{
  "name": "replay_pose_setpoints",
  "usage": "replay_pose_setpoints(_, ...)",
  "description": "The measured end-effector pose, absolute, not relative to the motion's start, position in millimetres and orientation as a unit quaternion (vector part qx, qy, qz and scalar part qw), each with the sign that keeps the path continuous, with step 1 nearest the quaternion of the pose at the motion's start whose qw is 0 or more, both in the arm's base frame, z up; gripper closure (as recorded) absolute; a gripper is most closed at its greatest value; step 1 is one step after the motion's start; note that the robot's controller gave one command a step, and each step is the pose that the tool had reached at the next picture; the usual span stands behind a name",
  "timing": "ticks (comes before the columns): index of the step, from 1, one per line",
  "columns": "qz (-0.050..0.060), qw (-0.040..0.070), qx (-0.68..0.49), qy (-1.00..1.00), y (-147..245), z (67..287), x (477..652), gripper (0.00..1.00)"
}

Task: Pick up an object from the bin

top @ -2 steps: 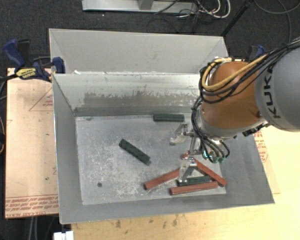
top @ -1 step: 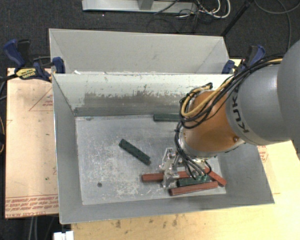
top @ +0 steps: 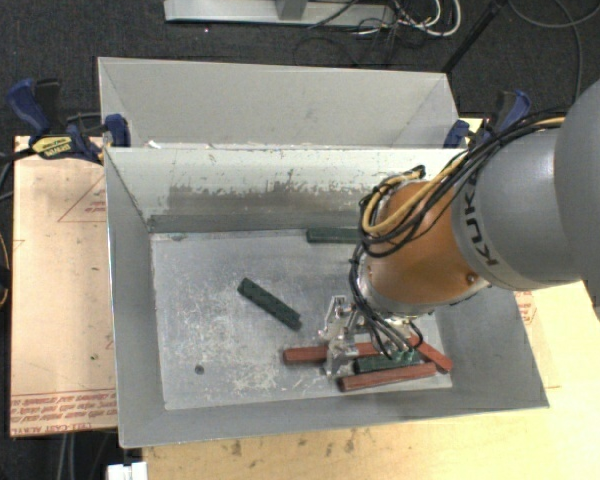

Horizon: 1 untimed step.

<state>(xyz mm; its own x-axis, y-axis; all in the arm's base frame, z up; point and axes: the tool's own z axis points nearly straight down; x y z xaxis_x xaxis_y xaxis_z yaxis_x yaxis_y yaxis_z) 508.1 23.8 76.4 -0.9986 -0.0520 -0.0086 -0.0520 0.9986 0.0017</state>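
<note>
Leftmost on the floor of the grey bin point(top: 130, 298) is a small dark speck point(top: 199, 370), below and left of the dark green bar point(top: 270, 303), which lies slanted near the middle of the floor. Below and right of that green bar, a red-brown bar point(top: 306, 355) lies almost level near the bin's front wall. Above and right of the green bar, a second dark green piece point(top: 332, 235) rests flat against the foot of the back wall. Farther right of the green bar, the jaws are down over the middle of the red-brown bar, among a small cluster of like pieces. Whether they are released or clenched I cannot tell. Right of them, another red-brown bar point(top: 385, 376) lies nearest the front, and a third point(top: 433, 356) slants just beyond it. The arm point(top: 430, 248), with its orange cover and cables, hangs over this cluster, well right of the green bar.
</note>
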Motion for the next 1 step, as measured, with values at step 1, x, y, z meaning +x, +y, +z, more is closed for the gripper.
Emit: replay_pose_setpoints(1, 0.0, 0.003, -0.038, 0.999, 28.7, 248.9, 491.6, 1.0)
